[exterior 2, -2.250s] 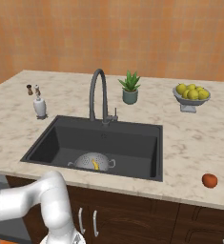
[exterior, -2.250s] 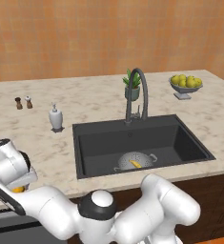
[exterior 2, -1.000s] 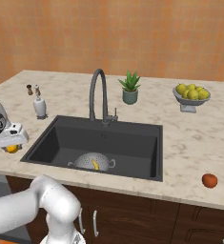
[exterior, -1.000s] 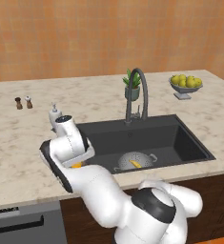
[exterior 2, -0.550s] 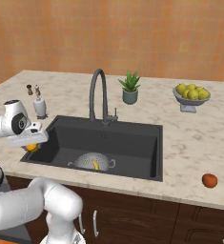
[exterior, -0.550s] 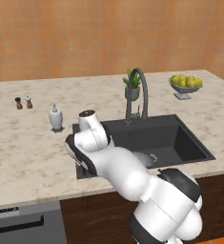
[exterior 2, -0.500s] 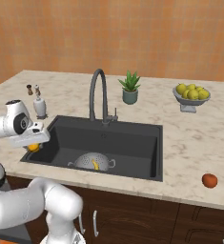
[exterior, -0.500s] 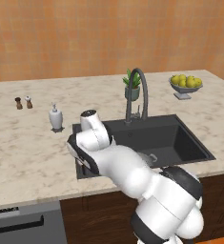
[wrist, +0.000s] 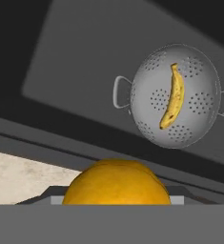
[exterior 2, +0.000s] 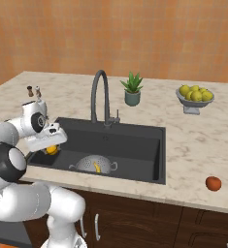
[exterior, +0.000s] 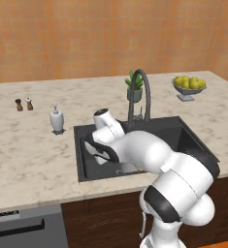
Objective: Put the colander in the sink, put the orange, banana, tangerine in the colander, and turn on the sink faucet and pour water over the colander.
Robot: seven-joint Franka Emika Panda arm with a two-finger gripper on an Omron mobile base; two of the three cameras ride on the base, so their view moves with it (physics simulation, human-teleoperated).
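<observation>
**One fruit in the colander, a second on its way**

One banana [wrist: 172, 97] lies in the colander [wrist: 178, 95], which sits on the floor of the sink [exterior 2: 135, 140]. I read the gripper [exterior 2: 51, 147] as clamped on an orange [wrist: 116, 183], a round orange-yellow fruit, hanging over the sink's left rim.

From the gripper the colander lies further into the sink, rightward and lower in the right base view. My judgement: the carry must cross that gap before release.

The tangerine [exterior 2: 213, 183] sits on the counter, well right of the sink. The sink faucet [exterior 2: 100, 97] stands behind the sink, dry.
</observation>
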